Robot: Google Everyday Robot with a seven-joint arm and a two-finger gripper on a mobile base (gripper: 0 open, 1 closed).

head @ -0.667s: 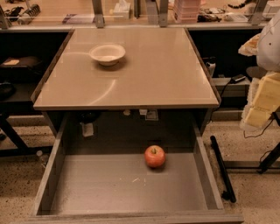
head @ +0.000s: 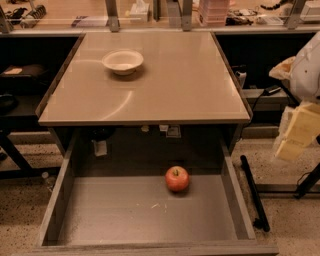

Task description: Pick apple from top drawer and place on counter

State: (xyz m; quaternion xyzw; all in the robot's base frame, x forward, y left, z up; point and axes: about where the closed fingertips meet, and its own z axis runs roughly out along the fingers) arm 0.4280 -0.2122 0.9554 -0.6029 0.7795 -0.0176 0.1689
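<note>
The red apple (head: 177, 178) with a yellowish patch and short stem rests on the floor of the open grey top drawer (head: 100, 215), toward its back right. The beige counter (head: 180, 85) lies above and behind the drawer. My gripper (head: 298, 132), with yellowish fingers under a white arm, hangs at the right edge of the view. It is to the right of the counter, above the floor, and well apart from the apple.
A white bowl (head: 122, 61) stands on the counter's back left. A cluttered wooden bench (head: 150, 15) with metal posts runs behind. A dark bar (head: 254, 192) lies along the drawer's right side. Dark shelves flank the counter.
My arm and gripper have dropped slightly at the right edge. The apple, drawer and bowl have not moved.
</note>
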